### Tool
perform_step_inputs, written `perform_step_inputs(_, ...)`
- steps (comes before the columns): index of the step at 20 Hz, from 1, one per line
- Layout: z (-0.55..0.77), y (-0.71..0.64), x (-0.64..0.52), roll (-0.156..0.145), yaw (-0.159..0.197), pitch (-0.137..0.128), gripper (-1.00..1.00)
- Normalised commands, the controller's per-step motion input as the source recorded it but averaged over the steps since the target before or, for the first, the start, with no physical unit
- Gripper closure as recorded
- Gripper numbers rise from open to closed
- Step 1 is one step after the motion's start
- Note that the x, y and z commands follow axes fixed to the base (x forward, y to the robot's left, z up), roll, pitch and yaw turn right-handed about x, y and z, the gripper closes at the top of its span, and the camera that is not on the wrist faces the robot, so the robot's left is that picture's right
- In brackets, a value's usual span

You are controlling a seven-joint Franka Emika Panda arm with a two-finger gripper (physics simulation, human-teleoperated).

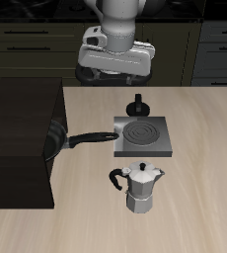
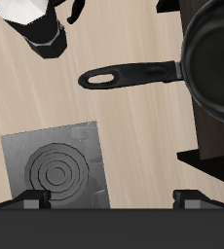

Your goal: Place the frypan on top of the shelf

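frypan point(image 2: 218, 68), glossy, rigid and probably heavy at the bowl end, sits tucked in the shelf point(image 1: 22, 138) opening, below and ahead of the empty, spread end effector point(image 2: 109, 199); its long handle point(image 2: 129, 74) looks the best hold.

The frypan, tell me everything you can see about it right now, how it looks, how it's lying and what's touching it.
The frypan is a round, shallow, glossy black pan with a long straight black handle ending in a hanging slot, clear in the wrist view. It sits upright with its bowl tucked into the dark shelf, not on top, and its handle sticks out over the table toward the grey stove plate, stopping just short of it. The gripper hangs above, apart from it.
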Motion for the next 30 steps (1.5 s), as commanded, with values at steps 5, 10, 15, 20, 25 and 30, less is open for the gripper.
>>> perform_step_inputs(5, 0.04, 0.03, 0.26, -0.012, -0.095, -0.002, -1.00)
perform_step_inputs(10, 0.02, 0.05, 0.14, 0.010, -0.078, -0.009, -1.00)
perform_step_inputs(15, 0.03, -0.05, 0.12, 0.020, -0.186, -0.029, -1.00)
perform_step_inputs(20, -0.07, 0.02, 0.07, 0.026, -0.125, 0.019, -1.00)
perform_step_inputs(25, -0.06, 0.02, 0.08, -0.009, -0.033, -0.023, -1.00)
perform_step_inputs(30, -0.18, -0.01, 0.12, -0.003, -0.010, 0.020, -1.00)
